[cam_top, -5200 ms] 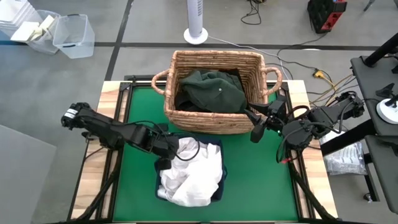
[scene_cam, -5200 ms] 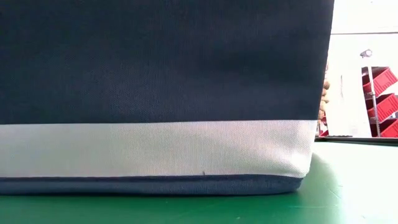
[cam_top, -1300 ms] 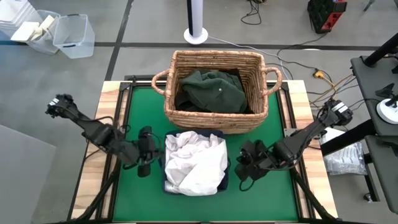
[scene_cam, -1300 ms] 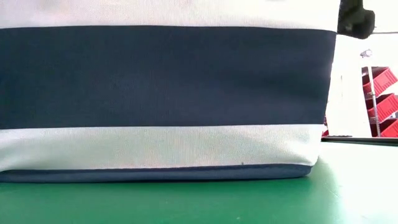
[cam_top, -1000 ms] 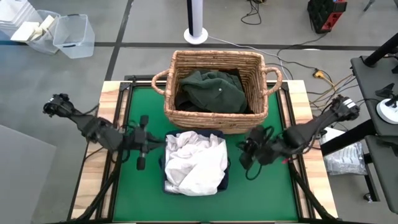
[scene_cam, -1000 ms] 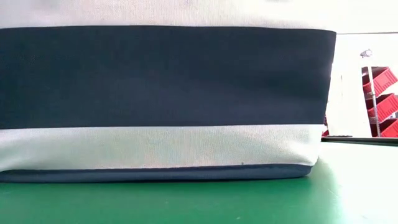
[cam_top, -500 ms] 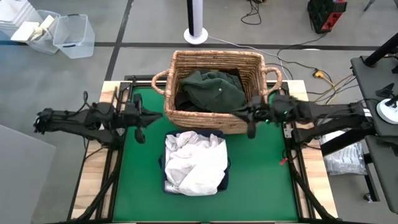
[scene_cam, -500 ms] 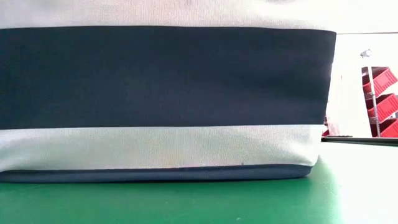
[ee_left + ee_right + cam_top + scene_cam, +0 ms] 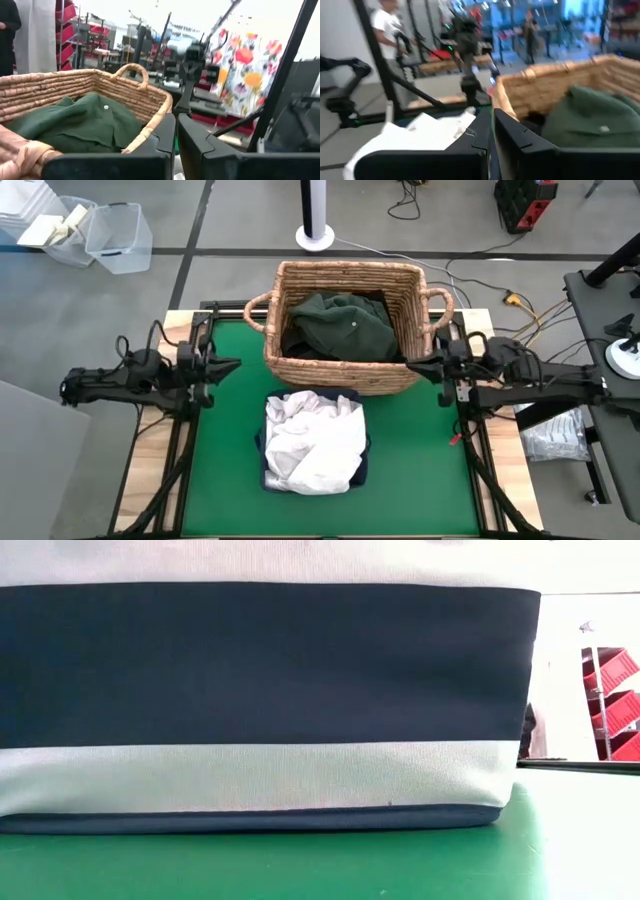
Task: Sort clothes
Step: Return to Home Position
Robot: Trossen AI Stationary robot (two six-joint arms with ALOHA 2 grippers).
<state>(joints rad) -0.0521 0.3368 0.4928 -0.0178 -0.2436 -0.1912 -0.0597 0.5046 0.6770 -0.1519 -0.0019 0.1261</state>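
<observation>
Left tool (image 9: pixel 230 365) hangs level just off the left wall of the wicker basket (image 9: pixel 345 380), fingers drawn together and holding nothing. Right tool (image 9: pixel 418 363) mirrors it just off the basket's right wall, also pressed closed and empty, both pointing inward at the weave.

Inside the basket lies a dark green garment (image 9: pixel 340 325), rumpled, a small pale button showing on its upper face. On the robot's side of the basket, close against its front wall, stands a navy bin (image 9: pixel 362 467) on the green table (image 9: pixel 420 470). The white clothes (image 9: pixel 312 442) are heaped in the bin, higher than its rim. No garment lies loose on the table around the basket, so the sorting looks finished.

All of it appears light, limp cloth that will sag and trail when raised, not slide. The best hold is likely a pinch on a raised ridge of fabric near the top of a heap, such as the crest of the white pile on the side nearest the basket. A flat, stretched patch would offer the fingers little. A pull on one white piece may drag its neighbours over the rim.
</observation>
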